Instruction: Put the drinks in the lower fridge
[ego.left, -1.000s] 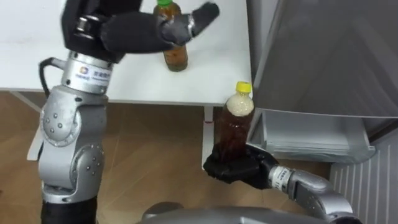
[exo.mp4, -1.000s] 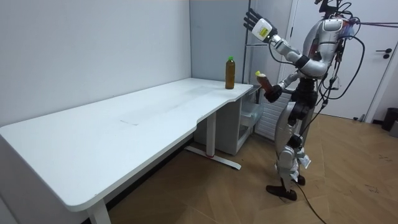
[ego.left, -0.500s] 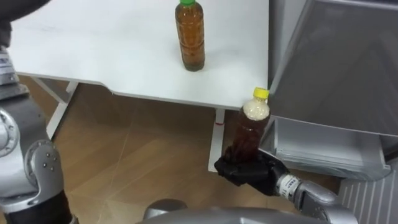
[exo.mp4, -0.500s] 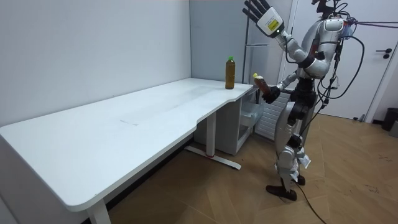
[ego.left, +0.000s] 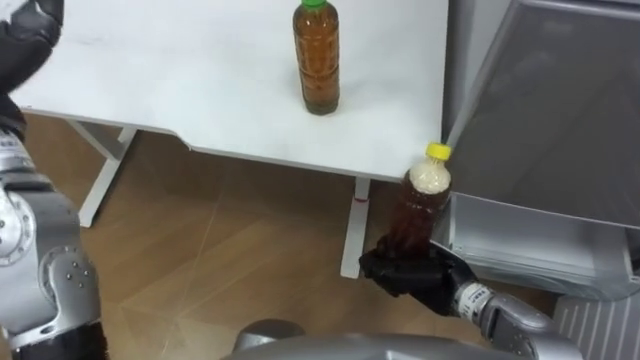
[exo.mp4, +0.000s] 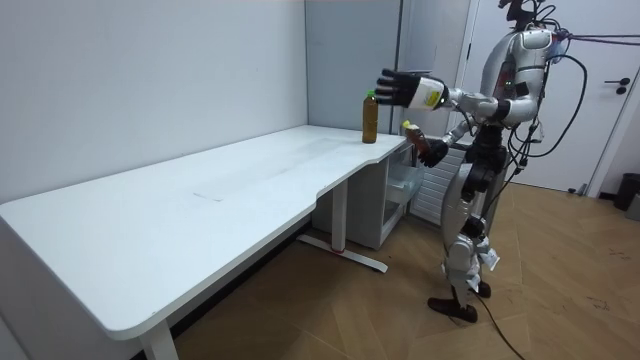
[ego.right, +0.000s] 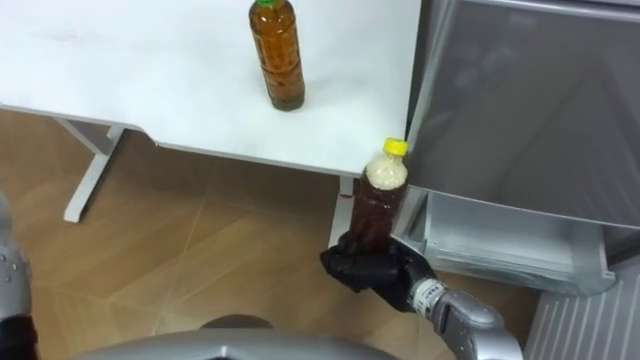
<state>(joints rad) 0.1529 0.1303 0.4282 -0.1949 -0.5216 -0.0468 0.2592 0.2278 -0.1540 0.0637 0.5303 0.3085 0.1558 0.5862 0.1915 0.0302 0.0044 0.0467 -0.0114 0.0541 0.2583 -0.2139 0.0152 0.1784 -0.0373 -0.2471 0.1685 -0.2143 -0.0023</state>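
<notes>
A brown drink bottle with a yellow cap (ego.left: 417, 205) stands upright in my right hand (ego.left: 405, 276), whose fingers are curled round its base, low in front of the table's corner and beside the fridge. A second brown bottle with a green cap (ego.left: 317, 58) stands on the white table (ego.left: 190, 80) near its fridge-side end. My left hand (exo.mp4: 398, 88) is stretched out level over the table end, fingers spread, well to the left of the green-capped bottle (exo.mp4: 369, 117); its dark fingers show at the upper left (ego.left: 28, 40).
The grey fridge (ego.left: 545, 110) stands right of the table, its lower compartment open with a pale shelf (ego.left: 520, 245) showing. A table leg (ego.left: 352, 235) stands just left of the held bottle. Wooden floor (ego.left: 220, 260) lies under the table.
My left arm has swung sideways and slightly down. The eye view has shifted. The right hand keeps holding the yellow-capped bottle.
</notes>
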